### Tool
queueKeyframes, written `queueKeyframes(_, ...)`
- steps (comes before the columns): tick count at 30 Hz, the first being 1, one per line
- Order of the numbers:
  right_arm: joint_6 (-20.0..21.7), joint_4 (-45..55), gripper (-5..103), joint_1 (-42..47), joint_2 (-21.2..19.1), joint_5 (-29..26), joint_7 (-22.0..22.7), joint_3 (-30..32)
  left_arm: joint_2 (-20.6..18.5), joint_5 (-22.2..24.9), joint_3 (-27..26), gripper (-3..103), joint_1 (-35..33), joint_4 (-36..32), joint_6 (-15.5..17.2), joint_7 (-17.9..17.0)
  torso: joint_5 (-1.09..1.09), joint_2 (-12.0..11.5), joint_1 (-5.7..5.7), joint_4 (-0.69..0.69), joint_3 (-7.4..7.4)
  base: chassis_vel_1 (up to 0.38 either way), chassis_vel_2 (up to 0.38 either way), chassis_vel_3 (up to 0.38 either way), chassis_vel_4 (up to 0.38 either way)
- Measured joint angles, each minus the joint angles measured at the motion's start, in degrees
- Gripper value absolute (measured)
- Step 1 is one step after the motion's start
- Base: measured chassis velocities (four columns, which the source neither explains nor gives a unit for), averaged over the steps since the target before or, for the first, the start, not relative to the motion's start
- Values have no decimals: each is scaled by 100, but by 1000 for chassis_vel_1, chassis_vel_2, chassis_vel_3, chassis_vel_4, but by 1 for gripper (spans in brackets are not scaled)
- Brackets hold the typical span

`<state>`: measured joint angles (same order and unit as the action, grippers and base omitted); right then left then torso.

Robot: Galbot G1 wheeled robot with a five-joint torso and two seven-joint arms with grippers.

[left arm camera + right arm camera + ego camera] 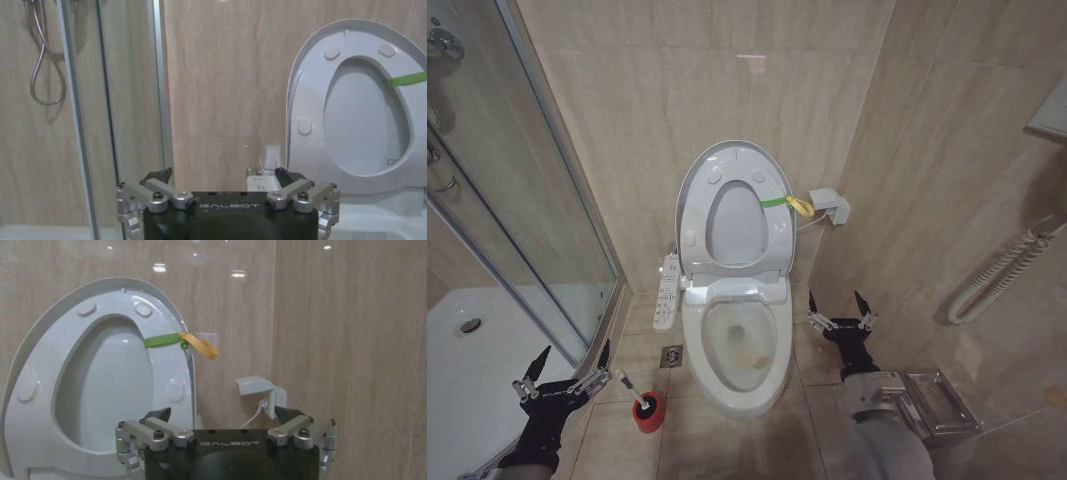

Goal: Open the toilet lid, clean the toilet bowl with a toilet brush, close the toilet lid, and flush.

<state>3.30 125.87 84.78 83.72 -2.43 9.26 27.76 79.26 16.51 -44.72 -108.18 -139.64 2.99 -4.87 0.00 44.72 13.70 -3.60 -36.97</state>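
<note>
The lid (727, 160) stands upright against the wall with the seat raised too, so opening is done and the bowl (737, 345) lies bare, stained inside. The brush (630, 389) sits in its red cup (649, 412) on the floor, left of the bowl. The left gripper (565, 372) hangs just beside it, jaws spread and empty; the right gripper (840, 312) waits right of the bowl, also released. Fetching the brush looks next: the left gripper must close on that thin handle
</note>
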Motion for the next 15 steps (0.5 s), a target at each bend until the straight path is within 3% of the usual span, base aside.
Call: queueKeyframes(15, -6, 202, 100, 267, -147, -119, 85, 162, 0, 0, 0, 100, 0, 0, 0, 0, 0, 0, 0, 0, 0, 0, 0, 0, 0)
